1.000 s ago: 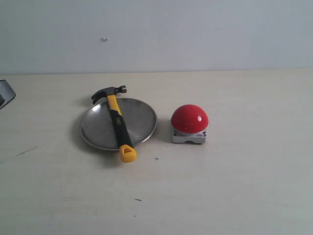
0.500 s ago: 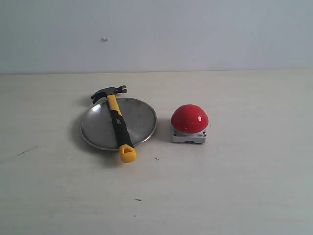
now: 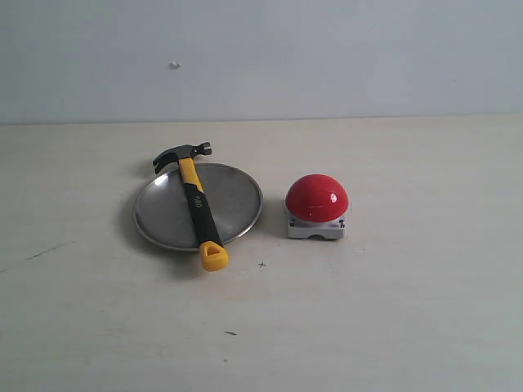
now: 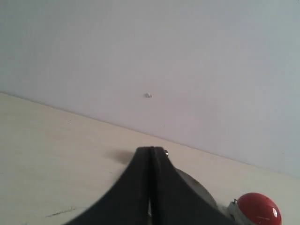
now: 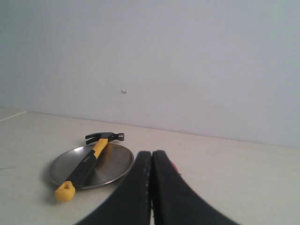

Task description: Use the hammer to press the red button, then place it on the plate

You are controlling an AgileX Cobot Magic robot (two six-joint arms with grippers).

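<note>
Yellow-handled hammer (image 3: 198,208) lies across the plate (image 3: 237,200), left of the frame's middle, beside the red button (image 3: 316,197). The left end effector (image 4: 151,150) and right end effector (image 5: 151,153) are closed, holding nothing. The job looks done.

Light is soft and even, prob. from overhead; no hard beams. Exterior view is moderately bright, w/ a cool grey-blue cast on the wall (image 3: 261,57) and a warmer tone on the surface (image 3: 392,310). Shadows are faint: a dim band hugs the plate (image 3: 237,196) on that view's left side, plus a smudge by the hammer (image 3: 198,208) head. The button (image 3: 316,197) carries a small white glare spot; the plate gives a dull brushed sheen. Pics are low-res, slightly soft and grainy. In both wrist views the jaws are near-black silhouettes, no detail, edges a bit blurred.
</note>
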